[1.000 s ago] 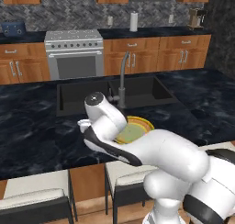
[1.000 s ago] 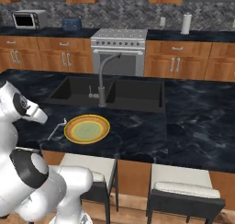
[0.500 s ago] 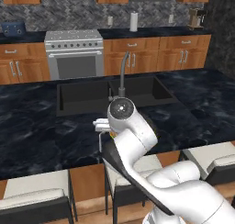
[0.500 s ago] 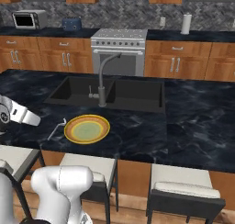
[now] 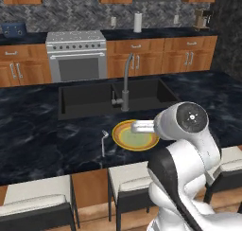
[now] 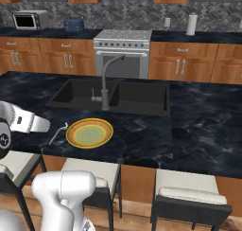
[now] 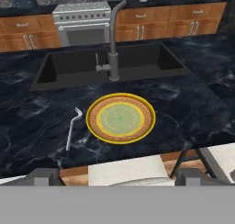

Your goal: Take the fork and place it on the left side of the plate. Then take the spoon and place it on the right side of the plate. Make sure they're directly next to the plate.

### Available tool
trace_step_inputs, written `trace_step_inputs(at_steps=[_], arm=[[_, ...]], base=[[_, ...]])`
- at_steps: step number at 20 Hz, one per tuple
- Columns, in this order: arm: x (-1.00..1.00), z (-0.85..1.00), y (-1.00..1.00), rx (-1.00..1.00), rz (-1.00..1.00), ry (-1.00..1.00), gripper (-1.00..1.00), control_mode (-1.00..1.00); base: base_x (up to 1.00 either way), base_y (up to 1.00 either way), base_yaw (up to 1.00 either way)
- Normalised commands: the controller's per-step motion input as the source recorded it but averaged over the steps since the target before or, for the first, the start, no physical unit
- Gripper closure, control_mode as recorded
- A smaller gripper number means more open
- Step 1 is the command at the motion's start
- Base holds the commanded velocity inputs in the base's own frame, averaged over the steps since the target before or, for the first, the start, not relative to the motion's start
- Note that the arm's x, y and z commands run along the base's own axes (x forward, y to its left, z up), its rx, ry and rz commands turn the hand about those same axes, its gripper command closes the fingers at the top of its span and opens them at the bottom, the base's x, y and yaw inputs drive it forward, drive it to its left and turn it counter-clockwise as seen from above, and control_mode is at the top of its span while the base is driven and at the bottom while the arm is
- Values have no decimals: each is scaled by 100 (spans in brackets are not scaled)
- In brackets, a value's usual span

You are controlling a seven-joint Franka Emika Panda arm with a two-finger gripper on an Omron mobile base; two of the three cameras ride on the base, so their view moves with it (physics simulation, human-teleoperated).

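Arm [image 5: 189,178]: glossy white shell, thick rounded links, smooth rendered surface without visible screws or cables.
Joint cap [image 5: 191,117]: dark grey round disc set in the white housing, small pale mark at its centre.
Joint seam [image 5: 163,171]: broad black band between two white links, curving round the body.
Forward link [image 5: 142,126]: short white cylinder, pale grey at its end.
Lower body [image 6: 64,187]: white bulbous housing, soft grey shading underneath.
Left-edge link [image 6: 21,121]: white tube with a dark grey band; a dark disc with a small mark sits at the frame edge.
Fingertips [image 7: 43,175]: two small dark grey blocks, square-edged, matte.
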Motion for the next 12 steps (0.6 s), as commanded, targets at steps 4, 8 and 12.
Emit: trace_step_inputs(at_steps=[4, 8, 12], arm=[[-29, 6, -73, 0, 10, 0, -100, -100], [0, 0, -54, 0, 7, 1, -100, -100], [-5, -3, -44, 1, 6, 0, -100, -100]], base=[[0, 0, 0], [0, 0, 0], [0, 0, 0]])
